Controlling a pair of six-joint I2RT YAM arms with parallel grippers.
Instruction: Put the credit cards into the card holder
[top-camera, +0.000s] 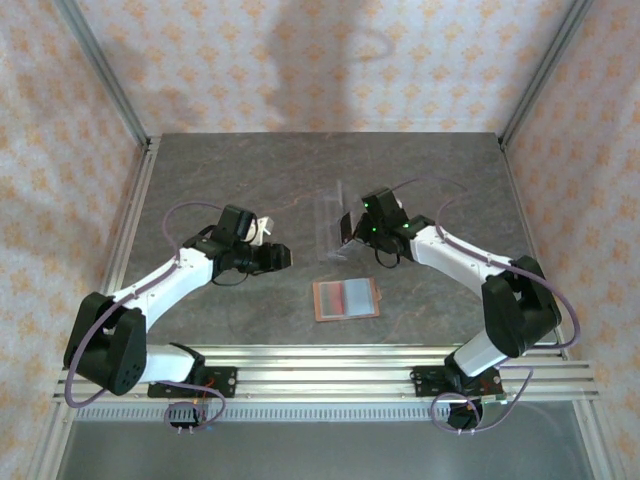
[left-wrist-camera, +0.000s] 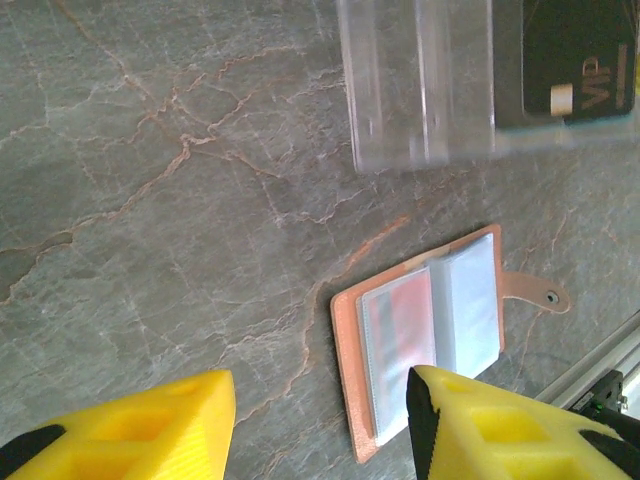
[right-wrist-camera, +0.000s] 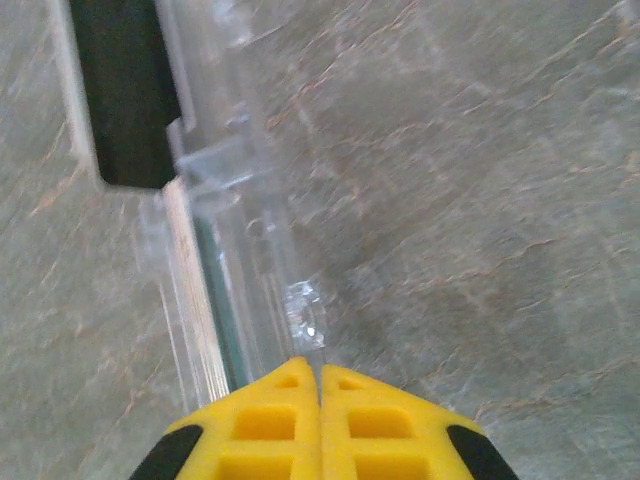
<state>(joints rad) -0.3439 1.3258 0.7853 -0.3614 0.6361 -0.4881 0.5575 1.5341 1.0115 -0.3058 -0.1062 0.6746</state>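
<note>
Enclosure: the walls carry a pale peach floral pattern, and aluminium posts rise at the corners. The counter (top-camera: 220, 180) is a dark grey, stone-look slab with thin reddish veins. Aluminium rails (top-camera: 330, 365) run along its near edge, where both arm bases are bolted.

Card holder (top-camera: 346, 299): lies open and flat on the counter, between the two arms and just beyond the rails. In the left wrist view its clear inner sleeves face up, and its snap tab (left-wrist-camera: 535, 293) extends to one side. One sleeve shows a reddish tint (contents cannot be identified).

Clear plastic stand (top-camera: 333, 225): sits farther back on the counter, apart from the card holder.

Black card (left-wrist-camera: 575, 60): sits at the stand, partly seen through the plastic. It shows a gold chip and "VIP" lettering.

Left claw (left-wrist-camera: 320, 420): its yellow fingers (left-wrist-camera: 150, 425) stand apart with nothing between them. It hovers above bare counter beside the card holder.

Right claw (right-wrist-camera: 320, 400): its fingers are pressed together, tip against tip, with nothing visible between them. It is positioned right at the stand's edge; contact with the plastic cannot be confirmed.
</note>
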